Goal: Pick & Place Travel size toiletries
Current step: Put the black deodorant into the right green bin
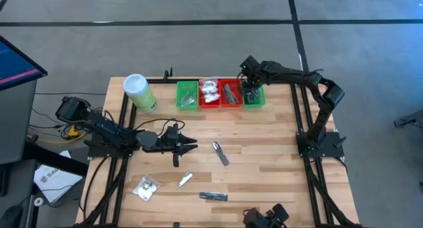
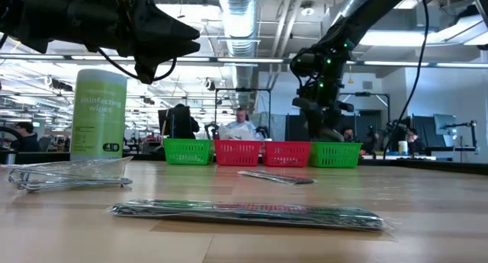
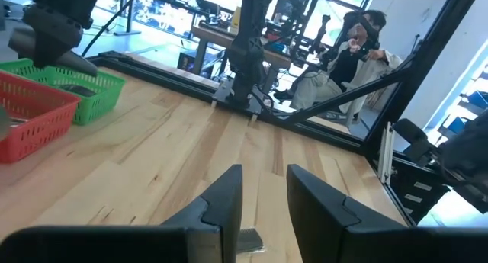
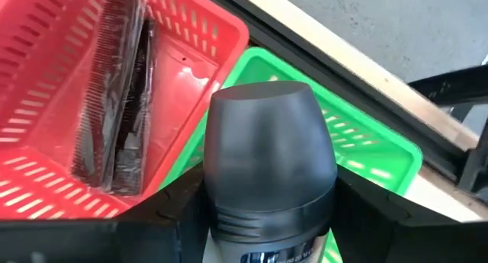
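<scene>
Right hand: I'm clamping a grey-capped bottle over the green tray, desk's far edge.
Left hand: narrow gap, holding nothing, above mid-desk.

A: Left arm build?
B: Matte black links on a black base plate, yellow cable at 9 o'clock of the base. Left gripper: two flat dark wedge fingers.
A: Right arm?
B: Same black segmented links; green indicator lights on the wrist.

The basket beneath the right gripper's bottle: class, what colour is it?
Green. The basket shows best in the right wrist view, under the grey-capped bottle held by the right gripper.
</scene>
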